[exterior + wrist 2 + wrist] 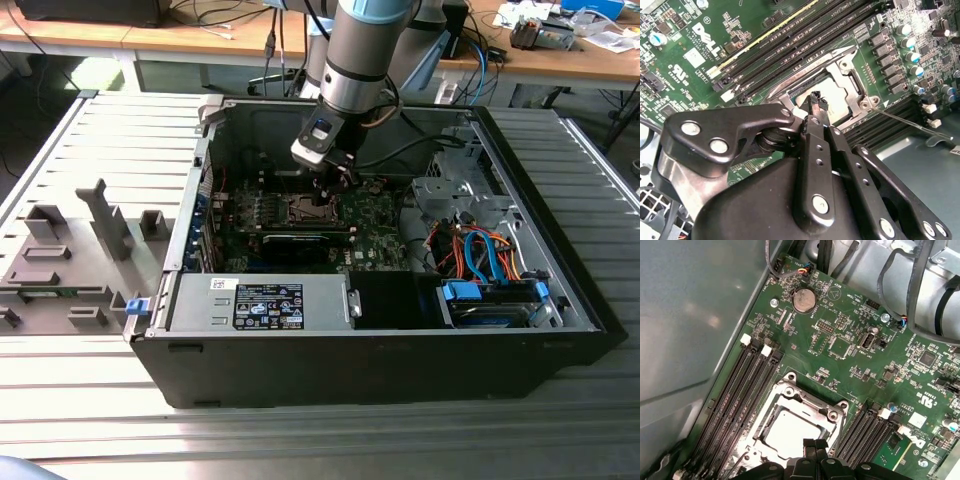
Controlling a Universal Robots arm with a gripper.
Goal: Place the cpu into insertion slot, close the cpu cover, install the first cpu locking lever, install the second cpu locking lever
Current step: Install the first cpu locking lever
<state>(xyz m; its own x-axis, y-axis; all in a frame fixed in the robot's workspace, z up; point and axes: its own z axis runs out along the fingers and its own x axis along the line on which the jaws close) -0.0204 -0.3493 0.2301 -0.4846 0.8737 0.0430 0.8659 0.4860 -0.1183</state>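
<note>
In the exterior view, a black label (268,305) with white print and small marks sits on the silver power supply housing (195,302). It lies at about seven o'clock from the insertion slot (304,208), and its lines are too small to read. A small white sticker (218,283) sits just beside it, at its ten o'clock.

In the second wrist view, the green circuit board (740,15) bears a maker's logo (707,39) in large white letters. Near the logo are a white paper tag (694,58) and white approval marks (670,75).

In the first wrist view, a white triangle sign (835,294) is printed beside the coin cell (804,299).
</note>
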